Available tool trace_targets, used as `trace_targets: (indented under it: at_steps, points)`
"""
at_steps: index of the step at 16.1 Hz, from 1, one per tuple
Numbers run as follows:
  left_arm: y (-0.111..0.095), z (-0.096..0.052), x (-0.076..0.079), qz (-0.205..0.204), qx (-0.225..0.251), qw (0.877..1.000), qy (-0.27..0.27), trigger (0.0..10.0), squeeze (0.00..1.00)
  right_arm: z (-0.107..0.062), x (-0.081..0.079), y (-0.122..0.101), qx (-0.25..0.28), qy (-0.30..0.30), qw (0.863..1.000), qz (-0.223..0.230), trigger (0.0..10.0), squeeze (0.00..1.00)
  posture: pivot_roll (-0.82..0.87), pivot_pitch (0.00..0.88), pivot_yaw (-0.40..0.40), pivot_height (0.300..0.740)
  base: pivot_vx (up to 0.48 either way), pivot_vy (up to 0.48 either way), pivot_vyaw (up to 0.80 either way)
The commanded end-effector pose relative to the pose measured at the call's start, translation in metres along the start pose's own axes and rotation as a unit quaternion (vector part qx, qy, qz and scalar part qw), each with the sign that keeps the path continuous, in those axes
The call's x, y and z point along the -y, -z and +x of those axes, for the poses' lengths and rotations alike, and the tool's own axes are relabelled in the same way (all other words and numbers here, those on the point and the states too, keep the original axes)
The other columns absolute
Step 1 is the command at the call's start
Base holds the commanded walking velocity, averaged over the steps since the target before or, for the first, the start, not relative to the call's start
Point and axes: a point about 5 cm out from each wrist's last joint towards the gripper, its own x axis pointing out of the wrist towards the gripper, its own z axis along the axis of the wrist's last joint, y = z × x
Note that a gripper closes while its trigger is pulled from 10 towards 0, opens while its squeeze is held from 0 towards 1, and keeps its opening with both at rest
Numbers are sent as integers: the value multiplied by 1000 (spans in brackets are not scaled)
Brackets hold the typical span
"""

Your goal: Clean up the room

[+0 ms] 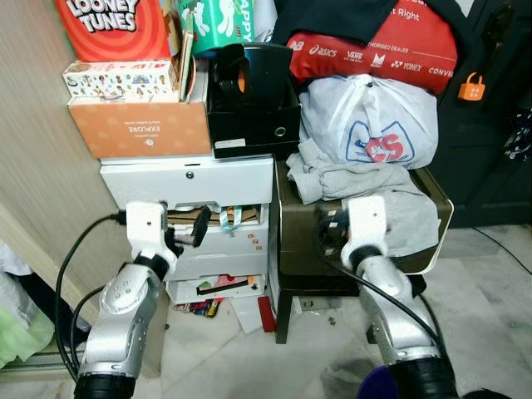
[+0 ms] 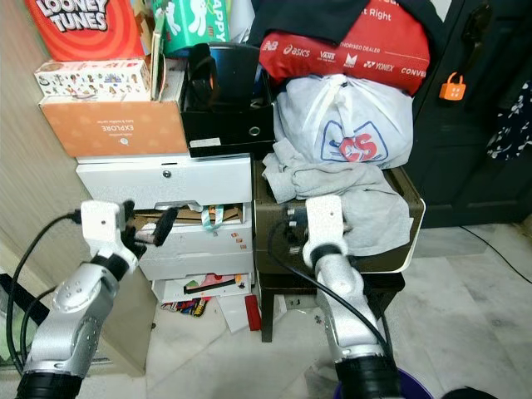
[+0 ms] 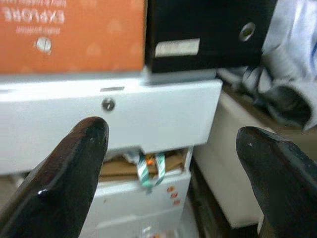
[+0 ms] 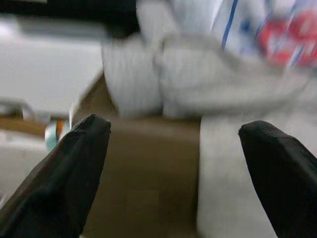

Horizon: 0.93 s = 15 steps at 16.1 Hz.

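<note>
Head stereo pair looks forward and down at the white plastic drawer unit (image 1: pixel 187 183); the left wrist camera faces it close up, the right one the brown cabinet and grey cloth.

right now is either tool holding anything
Nothing is held: the left tool and right tool are both open and empty.

"LOONEY TUNES" on red box (image 1: pixel 112 25), "EXPLORE" on orange box (image 1: pixel 140 127).
</note>
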Motion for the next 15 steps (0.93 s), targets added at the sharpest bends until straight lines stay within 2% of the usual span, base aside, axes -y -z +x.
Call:
trace_targets:
  at_steps: [1,3,5,7,8,9,10,11,12,15]
  points:
    - [7,-3,-9,0,-18,1000,-19,10000,0,5,-2,3,-12,5,1000,7,10000,0,-108,0,15,740,0,0,0]
    - [19,-4,-12,-17,-59,998,-24,10000,0,6,-8,11,-40,6,999,14,10000,0,-108,0,3,740,0,0,400]
    - [39,-4,-12,-4,-125,992,-13,10000,0,7,-14,24,-80,-4,997,-1,10000,0,-125,0,-5,740,0,0,800]
    - [55,-7,-5,2,-164,986,5,10000,0,8,-11,37,-118,5,993,21,10000,0,-118,0,-11,740,0,0,800]
    - [67,-8,2,16,-193,981,20,10000,0,10,-12,45,-138,-1,990,9,10000,0,-114,0,-13,740,0,0,800]
    - [79,-9,4,29,-238,971,27,10000,0,13,-16,50,-153,1,988,21,10000,0,-124,0,-8,740,0,0,800]
    - [83,-8,4,31,-251,967,30,10000,0,15,-18,53,-164,0,986,29,10000,0,-124,0,-8,740,0,0,800]
    - [89,-5,3,34,-283,958,34,10000,0,17,-21,57,-184,1,982,46,10000,0,-119,0,-5,740,0,0,800]
    - [96,1,3,60,-326,943,43,10000,0,20,-28,62,-202,-6,978,45,10000,0,-116,0,-1,740,0,0,800]
    - [104,8,7,103,-371,920,72,10000,0,17,-48,76,-255,-34,965,44,10000,0,-134,0,14,740,0,0,429]
